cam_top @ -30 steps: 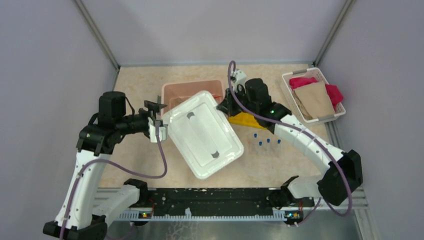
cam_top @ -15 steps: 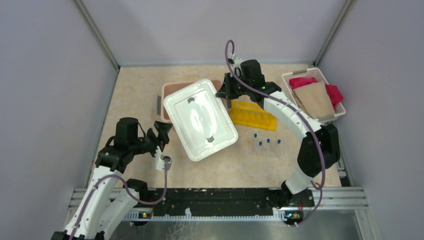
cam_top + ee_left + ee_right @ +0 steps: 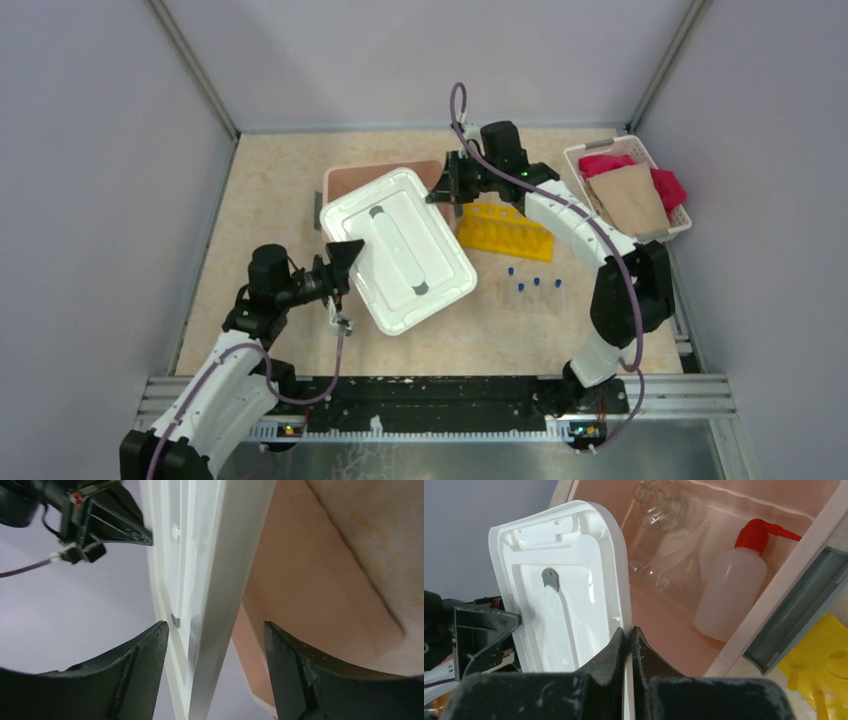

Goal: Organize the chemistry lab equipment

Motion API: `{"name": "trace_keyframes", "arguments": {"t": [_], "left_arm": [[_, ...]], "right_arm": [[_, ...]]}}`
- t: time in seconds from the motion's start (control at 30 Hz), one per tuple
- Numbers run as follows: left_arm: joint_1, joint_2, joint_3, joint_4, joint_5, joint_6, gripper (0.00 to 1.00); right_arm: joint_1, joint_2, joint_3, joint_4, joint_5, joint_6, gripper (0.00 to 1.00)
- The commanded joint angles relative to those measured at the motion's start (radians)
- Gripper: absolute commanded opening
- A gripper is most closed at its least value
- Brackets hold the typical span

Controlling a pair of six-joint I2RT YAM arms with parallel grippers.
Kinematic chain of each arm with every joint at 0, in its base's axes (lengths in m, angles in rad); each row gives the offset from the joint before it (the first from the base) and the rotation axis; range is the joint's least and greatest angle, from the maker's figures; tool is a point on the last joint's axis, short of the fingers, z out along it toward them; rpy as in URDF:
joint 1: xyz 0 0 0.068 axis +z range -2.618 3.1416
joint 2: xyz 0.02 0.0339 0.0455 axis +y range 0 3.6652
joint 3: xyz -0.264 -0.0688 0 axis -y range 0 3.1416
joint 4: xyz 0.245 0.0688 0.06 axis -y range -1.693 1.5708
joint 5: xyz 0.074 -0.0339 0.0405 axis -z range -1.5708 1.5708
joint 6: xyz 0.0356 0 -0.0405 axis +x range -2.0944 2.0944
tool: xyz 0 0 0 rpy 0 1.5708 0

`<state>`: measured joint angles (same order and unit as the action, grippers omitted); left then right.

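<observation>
The right pincer (image 3: pixel 447 188) is pressed together on the thin rim of a white lid (image 3: pixel 400 250), pinching it at the lid's far corner. The lid hangs tilted over the near side of a pink bin (image 3: pixel 345 180) that sits mid-worktop toward the far edge. From the right wrist, the closed fingers (image 3: pixel 616 647) clamp the rim, and the bin (image 3: pixel 664 625) lies open beyond the lid (image 3: pixel 569 590). Inside it lie a clear glass flask (image 3: pixel 659 502) and a white squeeze bottle (image 3: pixel 729 595) with a red nozzle (image 3: pixel 756 532).

The left pincer (image 3: pixel 350 255) is spread at the lid's opposite, near-left edge. In its wrist view that edge (image 3: pixel 210 555) runs between the fingers (image 3: pixel 140 655) with a gap on one side.

A yellow rack (image 3: pixel 505 230) lies on the worktop just right of the bin. Small blue-capped tubes (image 3: pixel 530 284) lie loose between the rack and the near edge. A white basket (image 3: pixel 655 237) of cloths sits in the far right corner.
</observation>
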<state>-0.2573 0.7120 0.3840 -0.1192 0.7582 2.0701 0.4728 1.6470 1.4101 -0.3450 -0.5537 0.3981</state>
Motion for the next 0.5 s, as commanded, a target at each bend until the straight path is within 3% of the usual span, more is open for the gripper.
{"name": "trace_keyframes", "arguments": {"t": [0.0,0.13,0.23,0.37,0.47], "left_arm": [[-0.005,0.011,-0.02,0.305,0.151,0.179,0.74],[-0.005,0.0,-0.004,0.335,0.188,0.126,0.59],[-0.005,-0.019,0.028,0.258,0.191,0.135,0.38],[-0.005,-0.043,0.078,0.073,0.186,0.199,0.0],[-0.005,-0.053,0.082,0.032,0.164,0.22,0.0]], "right_arm": [[-0.005,-0.011,0.056,0.044,-0.069,0.033,0.0],[0.006,-0.009,0.066,0.033,-0.064,0.021,0.0],[0.028,-0.007,0.097,-0.016,-0.024,-0.033,0.02],[0.036,-0.018,0.12,-0.032,-0.004,-0.055,0.18],[0.037,-0.034,0.14,-0.054,0.019,-0.09,0.35]]}}
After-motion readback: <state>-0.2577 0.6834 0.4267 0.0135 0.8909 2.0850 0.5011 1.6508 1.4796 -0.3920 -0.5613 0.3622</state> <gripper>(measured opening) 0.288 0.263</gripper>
